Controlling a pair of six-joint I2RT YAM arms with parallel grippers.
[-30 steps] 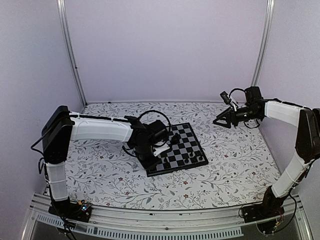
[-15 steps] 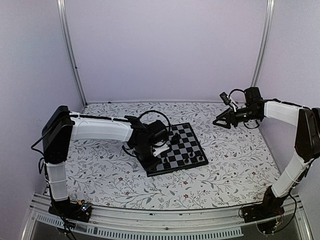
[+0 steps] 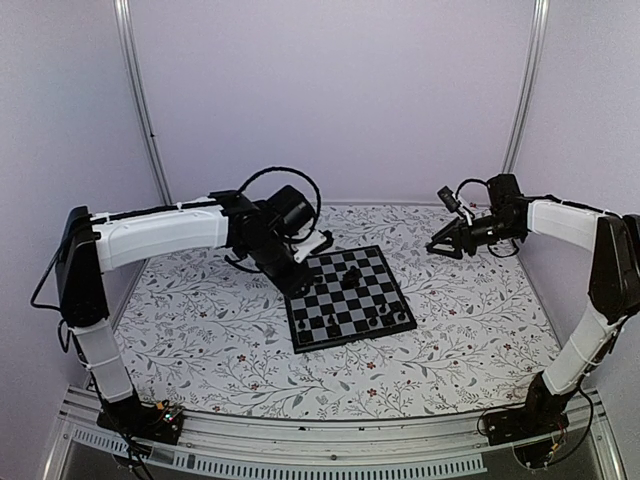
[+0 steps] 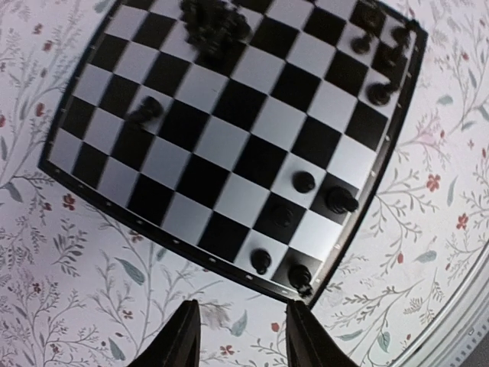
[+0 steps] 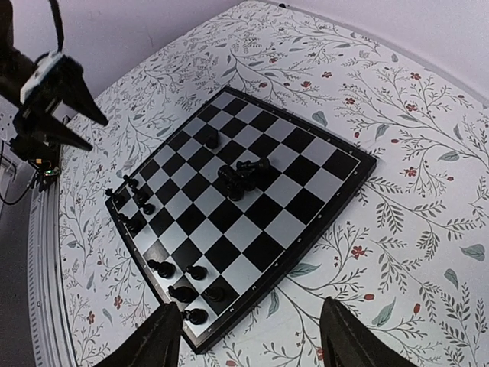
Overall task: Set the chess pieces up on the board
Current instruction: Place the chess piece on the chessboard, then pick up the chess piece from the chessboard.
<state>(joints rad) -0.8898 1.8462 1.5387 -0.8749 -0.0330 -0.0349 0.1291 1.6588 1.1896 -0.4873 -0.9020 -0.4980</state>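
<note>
the left gripper (image 3: 318, 241) had lifted off the board (image 3: 345, 302) to its far-left corner, fingers spread, empty. the right gripper (image 3: 441, 243) stayed spread, well apart. several chess pieces (image 3: 350, 278) lay clustered mid-board, judged unplaced.

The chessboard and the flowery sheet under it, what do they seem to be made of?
The board looks like hard plastic, smooth with a faint sheen: its pale squares catch the light. The flowery sheet looks matte, a printed cloth or paper lying flat; which one, the pictures leave open.
</note>
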